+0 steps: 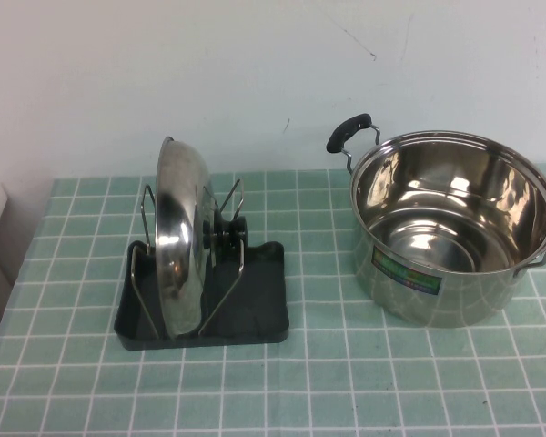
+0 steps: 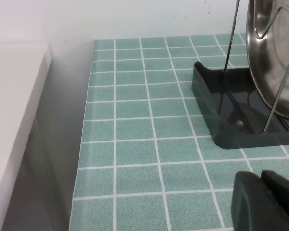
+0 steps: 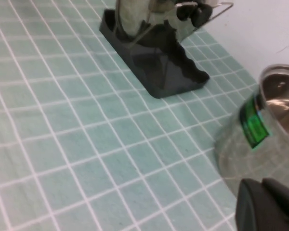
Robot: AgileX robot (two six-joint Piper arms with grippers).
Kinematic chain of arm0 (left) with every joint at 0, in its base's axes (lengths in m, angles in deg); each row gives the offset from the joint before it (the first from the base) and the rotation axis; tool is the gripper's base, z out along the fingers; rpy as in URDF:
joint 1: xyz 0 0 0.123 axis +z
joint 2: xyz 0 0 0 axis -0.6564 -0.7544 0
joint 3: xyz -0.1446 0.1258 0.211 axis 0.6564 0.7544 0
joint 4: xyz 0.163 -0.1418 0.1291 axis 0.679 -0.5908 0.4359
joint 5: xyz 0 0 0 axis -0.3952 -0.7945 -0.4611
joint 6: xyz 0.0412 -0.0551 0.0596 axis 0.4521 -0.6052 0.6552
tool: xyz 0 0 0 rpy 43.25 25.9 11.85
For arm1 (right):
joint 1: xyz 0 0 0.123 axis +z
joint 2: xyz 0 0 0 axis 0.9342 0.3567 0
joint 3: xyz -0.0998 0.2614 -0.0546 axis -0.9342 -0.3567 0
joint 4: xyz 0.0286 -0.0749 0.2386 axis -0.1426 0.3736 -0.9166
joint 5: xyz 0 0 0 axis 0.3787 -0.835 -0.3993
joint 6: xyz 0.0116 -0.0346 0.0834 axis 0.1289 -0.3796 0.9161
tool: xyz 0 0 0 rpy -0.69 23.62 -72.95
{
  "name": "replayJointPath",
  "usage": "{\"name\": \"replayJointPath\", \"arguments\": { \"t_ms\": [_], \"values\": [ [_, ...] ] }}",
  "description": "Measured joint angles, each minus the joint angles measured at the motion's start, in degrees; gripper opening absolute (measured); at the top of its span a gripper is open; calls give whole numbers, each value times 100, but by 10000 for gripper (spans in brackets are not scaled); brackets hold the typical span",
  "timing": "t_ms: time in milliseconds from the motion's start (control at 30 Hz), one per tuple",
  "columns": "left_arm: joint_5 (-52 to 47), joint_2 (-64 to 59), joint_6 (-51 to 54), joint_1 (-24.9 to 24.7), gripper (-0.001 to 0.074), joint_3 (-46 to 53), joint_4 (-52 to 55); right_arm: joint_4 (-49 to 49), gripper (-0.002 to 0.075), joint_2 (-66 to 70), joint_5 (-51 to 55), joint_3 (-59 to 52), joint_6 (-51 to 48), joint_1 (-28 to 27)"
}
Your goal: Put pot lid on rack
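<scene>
Pot lid (image 1: 177, 238) upright in rack (image 1: 264, 314); left gripper (image 2: 265, 202), right gripper (image 3: 267, 207) cropped.

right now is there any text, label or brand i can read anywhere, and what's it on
Nothing is legible.
The pot carries one coloured label, green and blue; its print is too small and blurred to read in the high and right wrist views.
No marks show on the pot lid or the rack.
The left end effector and right end effector, low over the table, show none either.

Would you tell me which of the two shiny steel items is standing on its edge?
The pot lid, upright between the rack's wires; the pot sits flat. Both grippers, left and right, hover clear.
</scene>
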Motion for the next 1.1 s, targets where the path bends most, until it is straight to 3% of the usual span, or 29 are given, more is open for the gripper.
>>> {"name": "replayJointPath", "arguments": {
  "t_ms": [167,467,633,767,1100],
  "values": [
    [0,0,0,0,-2,0,0,87,-1,-276,-336,-351,-171,-552],
    [0,3,-11,0,-2,0,0,-41,-1,-1119,-1355,-1589,-235,-2890],
    [0,13,-11,0,-2,0,3,-230,-1,-1132,-1432,-1932,-235,-3848],
    [0,13,-1,0,-2,0,3,-244,-1,-1132,-1291,-1943,-235,-4147],
    [0,13,-1,0,-2,0,3,-264,-1,-1132,-1246,-1933,44,-4157]
  ]
}}
